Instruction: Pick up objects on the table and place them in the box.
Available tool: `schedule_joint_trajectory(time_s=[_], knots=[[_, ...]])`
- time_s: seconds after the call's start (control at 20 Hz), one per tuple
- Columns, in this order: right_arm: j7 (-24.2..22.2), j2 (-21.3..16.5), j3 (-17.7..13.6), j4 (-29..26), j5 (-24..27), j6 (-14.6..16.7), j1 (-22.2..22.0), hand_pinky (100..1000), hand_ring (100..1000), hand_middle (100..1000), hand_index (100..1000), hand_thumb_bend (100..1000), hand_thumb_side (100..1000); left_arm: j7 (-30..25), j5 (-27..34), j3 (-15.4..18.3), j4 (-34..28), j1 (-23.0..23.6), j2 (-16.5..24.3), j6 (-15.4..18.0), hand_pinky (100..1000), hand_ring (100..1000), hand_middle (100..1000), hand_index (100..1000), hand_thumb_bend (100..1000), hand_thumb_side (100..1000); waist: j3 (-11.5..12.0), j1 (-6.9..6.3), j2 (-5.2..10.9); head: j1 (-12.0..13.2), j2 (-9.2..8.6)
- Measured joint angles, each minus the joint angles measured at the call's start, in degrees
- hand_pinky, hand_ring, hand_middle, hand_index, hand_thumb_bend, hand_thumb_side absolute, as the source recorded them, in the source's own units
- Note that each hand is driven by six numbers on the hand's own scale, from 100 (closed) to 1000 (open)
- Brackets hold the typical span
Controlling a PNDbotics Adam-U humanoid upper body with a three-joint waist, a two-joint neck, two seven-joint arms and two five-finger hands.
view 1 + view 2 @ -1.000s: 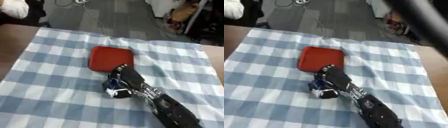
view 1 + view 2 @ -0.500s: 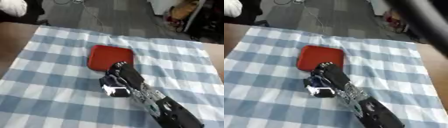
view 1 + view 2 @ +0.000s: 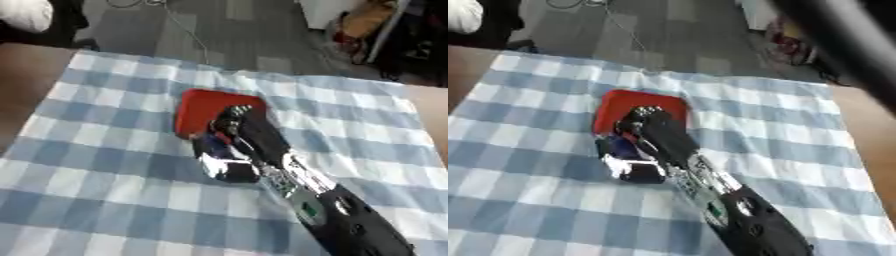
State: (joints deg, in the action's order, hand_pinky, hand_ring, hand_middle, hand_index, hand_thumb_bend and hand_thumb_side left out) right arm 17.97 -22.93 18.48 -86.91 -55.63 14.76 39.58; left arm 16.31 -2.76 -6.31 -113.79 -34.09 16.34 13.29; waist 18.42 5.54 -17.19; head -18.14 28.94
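**A:** Largest item first?

**B:** Tabletop (image 3: 26,85), brown, seen bare at the left and right edges. Over it lies a blue-and-white checked cloth (image 3: 105,170), covering nearly all of the working surface.

**A:** Next?

**B:** The right arm (image 3: 341,220), black with silver joints, entering from the lower right and running diagonally up toward the cloth's centre.

**A:** And the box?

**B:** A red, shallow, square container with rounded corners (image 3: 619,102), lying flat on the cloth just above centre. Its lower right part is hidden behind the robot hand.

**A:** The robot hand itself?

**B:** The right robot hand (image 3: 241,132) sits over the near edge of the red box, its fingers curled around a small object (image 3: 627,160), dark blue with white or shiny patches. The object is at the box's lower edge; it is clear of the cloth.

**A:** The left robot hand?

**B:** Appears in neither view.
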Motion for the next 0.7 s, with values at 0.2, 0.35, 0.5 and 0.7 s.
schedule_joint_trajectory(time_s=[0.2,0.35,0.5,0.7], knots=[[-1.6,-1.0,0.0,-0.9,-0.6,-0.8,1.1,100,100,100,320,100,833,-0.1,0.0,0.0,0.0,0.1,0.0,0.1,799,837,1000,877,307,1000,0.0,0.0,0.02,0.0,0.01],[-2.1,-1.7,-0.1,-0.7,-1.2,-1.2,2.2,100,100,100,320,100,833,-0.1,0.0,0.0,0.0,0.1,0.0,0.1,799,837,1000,877,307,1000,0.2,0.0,0.02,-0.1,0.02],[-2.1,-2.2,-0.3,0.6,-1.7,-1.4,3.7,100,100,100,321,100,834,-0.2,0.0,0.0,0.0,0.1,0.0,0.2,799,837,1000,877,308,1000,0.5,0.05,0.02,-0.3,0.01],[-1.6,-2.8,-1.0,3.5,-2.3,-1.6,5.1,100,100,100,321,100,834,-0.3,0.1,-0.2,0.0,-0.2,0.0,0.3,799,837,1000,877,310,1000,1.1,0.12,0.01,-1.1,-0.02]])
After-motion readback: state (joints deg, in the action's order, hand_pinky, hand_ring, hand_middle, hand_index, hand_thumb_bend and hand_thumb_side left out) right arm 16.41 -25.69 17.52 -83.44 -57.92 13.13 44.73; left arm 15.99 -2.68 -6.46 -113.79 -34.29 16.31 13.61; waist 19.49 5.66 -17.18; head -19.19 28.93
